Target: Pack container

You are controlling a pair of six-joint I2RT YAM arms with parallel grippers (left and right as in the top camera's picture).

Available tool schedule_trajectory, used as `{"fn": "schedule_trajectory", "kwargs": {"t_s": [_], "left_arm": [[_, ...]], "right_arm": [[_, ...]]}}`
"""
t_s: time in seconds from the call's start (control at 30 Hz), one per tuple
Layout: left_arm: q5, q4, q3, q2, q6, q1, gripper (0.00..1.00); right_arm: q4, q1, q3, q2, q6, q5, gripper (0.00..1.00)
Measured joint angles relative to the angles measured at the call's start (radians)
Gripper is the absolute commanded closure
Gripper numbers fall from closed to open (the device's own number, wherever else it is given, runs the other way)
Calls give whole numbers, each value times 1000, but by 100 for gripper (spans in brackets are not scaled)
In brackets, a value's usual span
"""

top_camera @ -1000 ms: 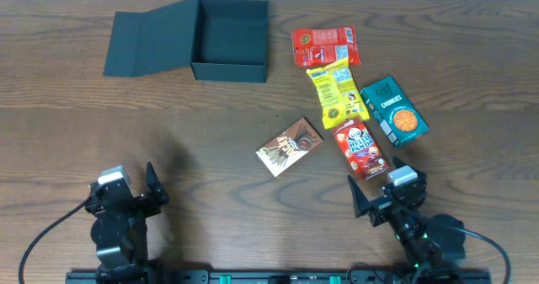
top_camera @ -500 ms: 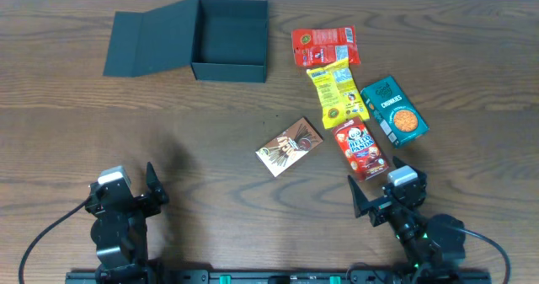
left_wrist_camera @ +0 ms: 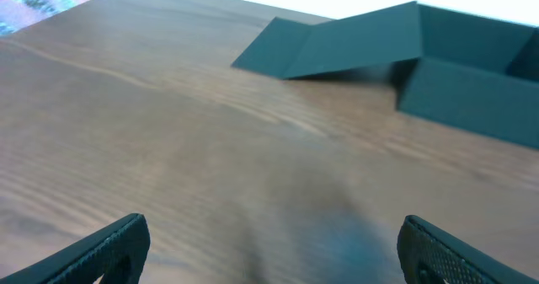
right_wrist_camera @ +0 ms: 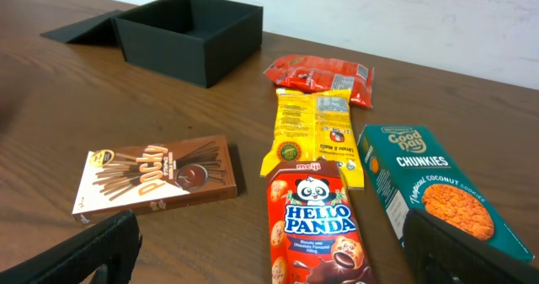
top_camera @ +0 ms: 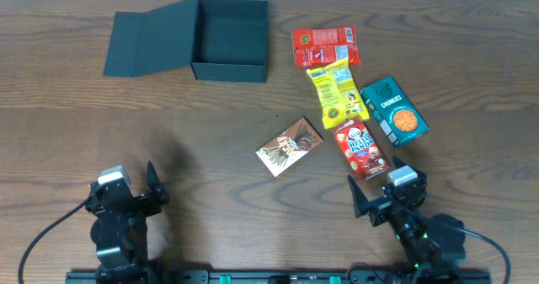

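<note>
Both grippers hung well above the wood at the near edge of the table (top_camera: 210, 107), arms drawn back. Seen from overhead, the left gripper (top_camera: 125, 190) was at about 7 o'clock from the table's middle, its two fingers spread wide with nothing between them; only bare wood lay under it in its wrist view. At about 5 o'clock, the right gripper (top_camera: 387, 187) had its fingers just as wide apart and held nothing either.

The container (top_camera: 229, 70) stood at about 11 o'clock, far from both grippers and near the back edge. It was open, with its flat lid (top_camera: 147, 40) folded out to its 9 o'clock side and sloping down to the wood.

The snacks lay in a loose group at 1 to 3 o'clock:
- A red pouch (top_camera: 324, 45) lay farthest back, just to the container's 3 o'clock.
- A yellow packet (top_camera: 337, 94) overlapped the pouch's near edge.
- A teal Chunkies box (top_camera: 394, 109) lay just beside the packet, at its 3 o'clock.
- A red Hello Panda box (top_camera: 360, 147) touched the packet's near end, close ahead of the right gripper.
- A brown Pocky box (top_camera: 289, 146) lay tilted at the Hello Panda box's 9 o'clock, apart from the rest.
</note>
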Motion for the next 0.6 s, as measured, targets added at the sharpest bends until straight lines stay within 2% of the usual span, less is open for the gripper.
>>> {"fn": "schedule_trajectory", "kwargs": {"t_s": [0.07, 0.23, 0.37, 0.47, 0.6], "left_arm": [[80, 26, -5, 0, -99, 0, 5], [384, 12, -5, 0, -459, -1, 5], [491, 11, -5, 0, -670, -1, 5], [543, 31, -7, 0, -739, -1, 5], [576, 60, -11, 0, -713, -1, 4]], "right_arm": [[0, 0, 0, 0, 0, 0, 1], [0, 0, 0, 0, 0, 0, 1], [0, 0, 0, 0, 0, 0, 1], [0, 0, 0, 0, 0, 0, 1], [0, 0, 0, 0, 0, 0, 1]]}}
